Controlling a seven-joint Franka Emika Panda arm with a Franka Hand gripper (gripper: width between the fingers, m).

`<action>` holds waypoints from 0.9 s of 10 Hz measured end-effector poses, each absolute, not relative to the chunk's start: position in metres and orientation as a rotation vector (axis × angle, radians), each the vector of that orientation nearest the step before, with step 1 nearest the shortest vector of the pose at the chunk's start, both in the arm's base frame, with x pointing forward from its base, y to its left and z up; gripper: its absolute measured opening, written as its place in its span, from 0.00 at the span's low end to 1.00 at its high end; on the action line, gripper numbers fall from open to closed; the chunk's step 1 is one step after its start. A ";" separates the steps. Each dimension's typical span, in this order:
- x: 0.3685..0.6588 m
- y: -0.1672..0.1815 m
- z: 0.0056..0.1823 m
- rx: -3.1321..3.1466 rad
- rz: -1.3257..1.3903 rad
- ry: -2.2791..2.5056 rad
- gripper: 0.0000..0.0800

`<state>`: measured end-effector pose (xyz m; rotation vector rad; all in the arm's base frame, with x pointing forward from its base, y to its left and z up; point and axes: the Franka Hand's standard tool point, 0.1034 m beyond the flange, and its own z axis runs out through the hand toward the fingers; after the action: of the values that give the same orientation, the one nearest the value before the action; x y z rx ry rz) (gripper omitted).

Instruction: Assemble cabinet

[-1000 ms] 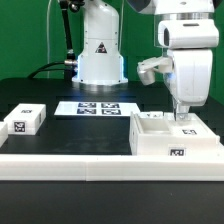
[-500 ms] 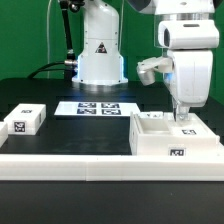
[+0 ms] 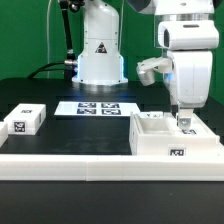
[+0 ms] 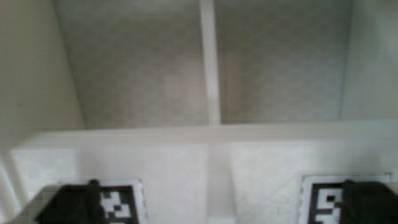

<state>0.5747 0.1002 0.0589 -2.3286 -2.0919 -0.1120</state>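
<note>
While the gripper (image 3: pixel 183 119) hangs with its fingertips just over the tagged part of the box (image 3: pixel 155 146), at the box's end toward the exterior view's right, the wrist view shows that its fingers are spread and clamped on nothing. The box lies directly under the gripper, its long axis running across the exterior view, and the wrist view looks straight down onto a thin rib (image 4: pixel 208 60) on its inner floor. The block (image 3: pixel 25 121) sits well apart from the box, off its other end, so any fetch probably means rising clear of the box first.
</note>
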 end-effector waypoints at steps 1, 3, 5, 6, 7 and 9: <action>0.575 0.100 0.059 -2.329 -0.112 -2.092 0.95; 0.575 0.100 0.059 -2.329 -0.112 -2.092 0.99; 0.571 0.100 0.065 -2.336 -0.109 -2.090 1.00; 0.561 0.098 0.073 -2.336 -0.102 -2.098 1.00; 0.551 0.097 0.080 -2.351 -0.093 -2.088 1.00; 0.526 0.094 0.086 -2.373 -0.080 -2.071 1.00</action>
<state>0.5261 0.0940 0.0856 -2.3727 -2.0713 -0.0795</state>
